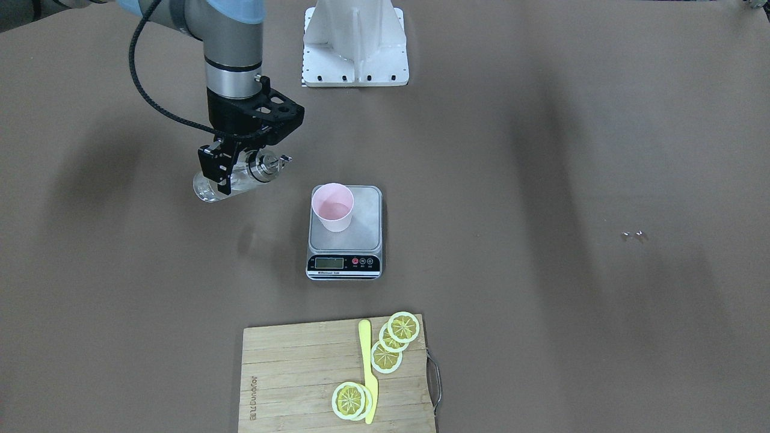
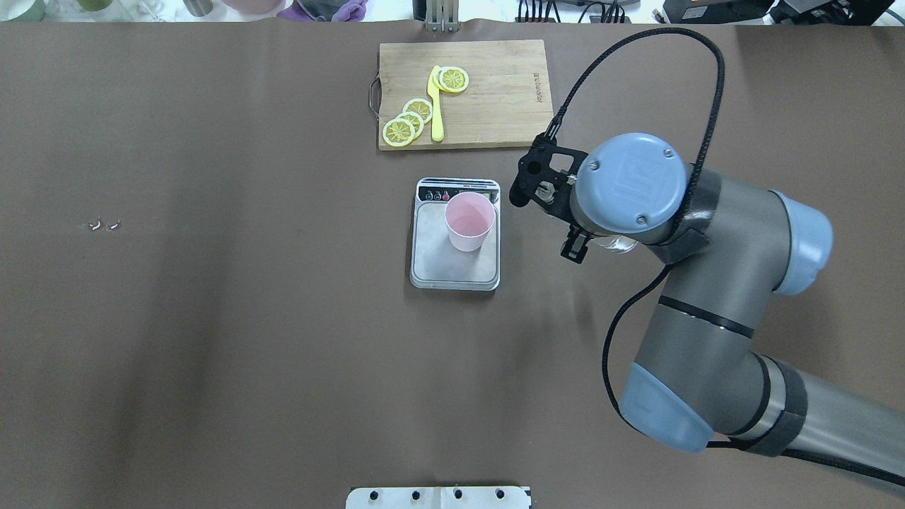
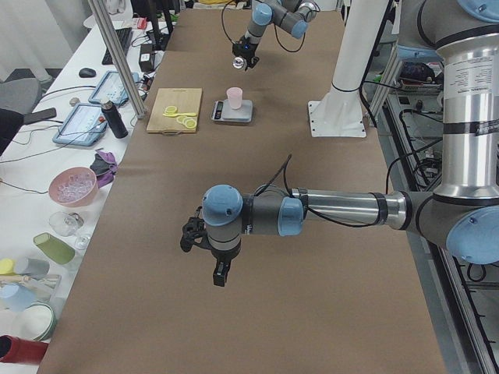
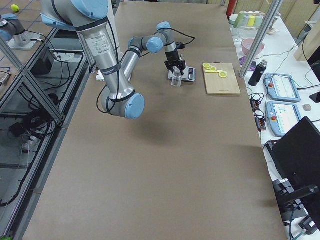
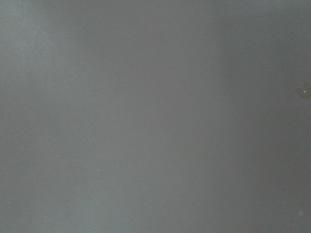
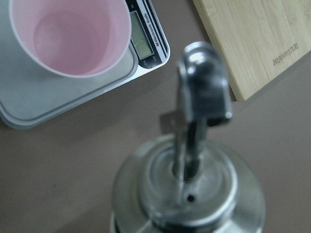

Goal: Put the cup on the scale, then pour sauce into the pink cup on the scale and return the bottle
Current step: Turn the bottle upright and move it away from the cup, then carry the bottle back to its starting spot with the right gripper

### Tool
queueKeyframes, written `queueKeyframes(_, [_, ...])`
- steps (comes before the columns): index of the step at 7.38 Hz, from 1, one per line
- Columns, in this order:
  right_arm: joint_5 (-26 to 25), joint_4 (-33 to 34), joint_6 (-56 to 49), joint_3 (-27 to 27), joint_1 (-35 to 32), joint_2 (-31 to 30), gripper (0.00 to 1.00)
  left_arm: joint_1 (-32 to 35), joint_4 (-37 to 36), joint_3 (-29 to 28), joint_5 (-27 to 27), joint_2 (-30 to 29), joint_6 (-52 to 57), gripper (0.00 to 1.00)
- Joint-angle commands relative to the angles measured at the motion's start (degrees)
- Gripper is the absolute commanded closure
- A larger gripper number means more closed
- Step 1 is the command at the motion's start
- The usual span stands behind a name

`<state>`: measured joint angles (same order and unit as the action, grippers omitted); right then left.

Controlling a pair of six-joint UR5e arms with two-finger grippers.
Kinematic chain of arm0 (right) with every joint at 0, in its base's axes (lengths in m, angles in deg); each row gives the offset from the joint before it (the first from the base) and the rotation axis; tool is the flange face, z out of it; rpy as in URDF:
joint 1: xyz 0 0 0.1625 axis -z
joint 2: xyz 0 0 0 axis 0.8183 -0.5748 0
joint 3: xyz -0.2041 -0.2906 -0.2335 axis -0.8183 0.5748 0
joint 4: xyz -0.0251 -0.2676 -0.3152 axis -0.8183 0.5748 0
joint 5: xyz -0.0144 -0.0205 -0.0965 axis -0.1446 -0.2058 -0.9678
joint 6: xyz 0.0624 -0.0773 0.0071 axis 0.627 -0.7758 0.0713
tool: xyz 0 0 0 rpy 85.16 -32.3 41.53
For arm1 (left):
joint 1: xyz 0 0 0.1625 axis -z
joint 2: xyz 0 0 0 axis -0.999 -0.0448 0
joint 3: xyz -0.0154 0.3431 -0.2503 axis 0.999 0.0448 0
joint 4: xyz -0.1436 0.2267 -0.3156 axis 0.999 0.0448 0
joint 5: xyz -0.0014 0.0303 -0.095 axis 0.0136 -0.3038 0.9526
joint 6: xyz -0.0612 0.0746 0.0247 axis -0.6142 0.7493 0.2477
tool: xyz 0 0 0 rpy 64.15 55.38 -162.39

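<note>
Exterior front-facing view | bottle (image 1: 204, 187) was clamped in right gripper (image 1: 227, 168), tilted near level | spout was pointed toward cup (image 1: 332, 206), short of its rim | left gripper (image 3: 219, 275) was empty, whether open or closed could not be told

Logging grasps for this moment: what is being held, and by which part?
The right gripper holds the bottle by its glass body, just behind the spout collar, tilted beside the scale. The left gripper holds nothing.
</note>
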<state>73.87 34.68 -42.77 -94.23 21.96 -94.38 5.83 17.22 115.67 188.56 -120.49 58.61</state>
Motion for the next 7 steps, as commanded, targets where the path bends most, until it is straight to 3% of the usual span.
queueKeyframes(1, [6.39,-13.72,-2.19,-1.45,-3.42,-7.38,0.85,-0.01,0.00,-0.01,-0.07,0.11,0.12,0.01])
queueKeyframes(2, [9.03,-21.18,-2.38,-1.19,-4.91,-11.33,0.85,-0.01,0.00,-0.10,-0.07,-0.06,0.12,0.01])
queueKeyframes(4, [19.29,-34.29,-4.65,1.43,-10.96,-17.23,0.85,-0.01,0.00,-0.01,-0.07,0.11,0.12,0.01])
queueKeyframes(7, [30.74,-50.19,-6.33,8.79,-18.62,-21.37,0.85,-0.01,0.00,0.08,0.02,-0.06,0.03,0.01])
